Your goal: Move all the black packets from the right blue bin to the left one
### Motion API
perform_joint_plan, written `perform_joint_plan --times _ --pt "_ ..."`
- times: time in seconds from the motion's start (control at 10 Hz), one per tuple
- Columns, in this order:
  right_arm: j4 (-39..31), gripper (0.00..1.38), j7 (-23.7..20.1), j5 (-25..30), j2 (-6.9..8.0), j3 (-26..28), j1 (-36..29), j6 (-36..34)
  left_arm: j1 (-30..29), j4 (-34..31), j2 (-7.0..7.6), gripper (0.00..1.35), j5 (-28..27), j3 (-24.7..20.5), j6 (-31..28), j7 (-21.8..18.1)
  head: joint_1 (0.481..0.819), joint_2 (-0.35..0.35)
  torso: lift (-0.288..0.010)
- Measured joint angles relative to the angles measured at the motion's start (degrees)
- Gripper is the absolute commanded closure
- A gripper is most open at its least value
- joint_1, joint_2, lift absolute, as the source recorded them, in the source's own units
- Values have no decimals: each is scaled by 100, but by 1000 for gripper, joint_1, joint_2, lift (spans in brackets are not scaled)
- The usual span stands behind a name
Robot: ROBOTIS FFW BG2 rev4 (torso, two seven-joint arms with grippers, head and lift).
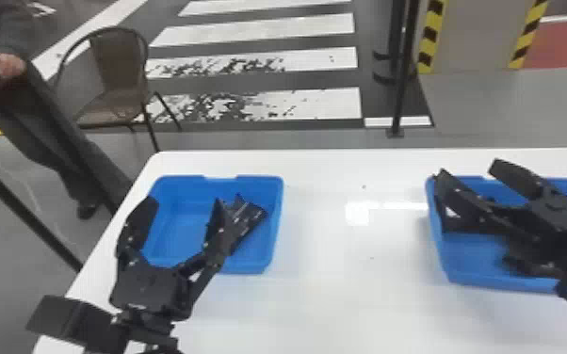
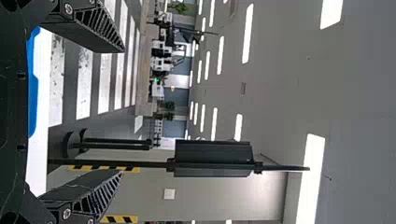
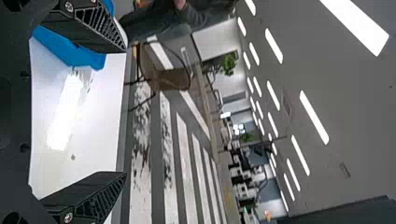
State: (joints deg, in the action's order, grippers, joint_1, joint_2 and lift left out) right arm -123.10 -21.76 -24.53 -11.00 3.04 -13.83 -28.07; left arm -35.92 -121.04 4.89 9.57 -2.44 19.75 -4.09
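My fingers stand spread, gripping nothing: left gripper [image 1: 182, 209] over the left blue bin [image 1: 274, 235], a black packet [image 1: 252, 220] at its right side; right gripper [image 1: 469, 176] slanting in from frame right over the right blue bin [image 1: 475, 277], its dark contents unclear. Bare white table [image 1: 344, 263] between.

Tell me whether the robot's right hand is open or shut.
Open. The right hand has its two black fingers spread well apart, with a wide gap between their tips.
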Motion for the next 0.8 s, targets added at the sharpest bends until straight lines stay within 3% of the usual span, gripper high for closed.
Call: perform_joint_plan --times 0.2,0.5,0.8 --pt "-723 87 446 404 182 564 -608 -271 -121 -266 -19 113 52 -101 -491 -129 695 54 -140" --pt "-626 88 707 722 349 1256 -909 -247 -179 -306 -80 117 10 -192 -472 -175 695 -40 -140" --pt "-378 88 956 1001 371 1532 -912 -561 -174 -306 -84 117 -111 -198 -388 -224 695 -120 -140"
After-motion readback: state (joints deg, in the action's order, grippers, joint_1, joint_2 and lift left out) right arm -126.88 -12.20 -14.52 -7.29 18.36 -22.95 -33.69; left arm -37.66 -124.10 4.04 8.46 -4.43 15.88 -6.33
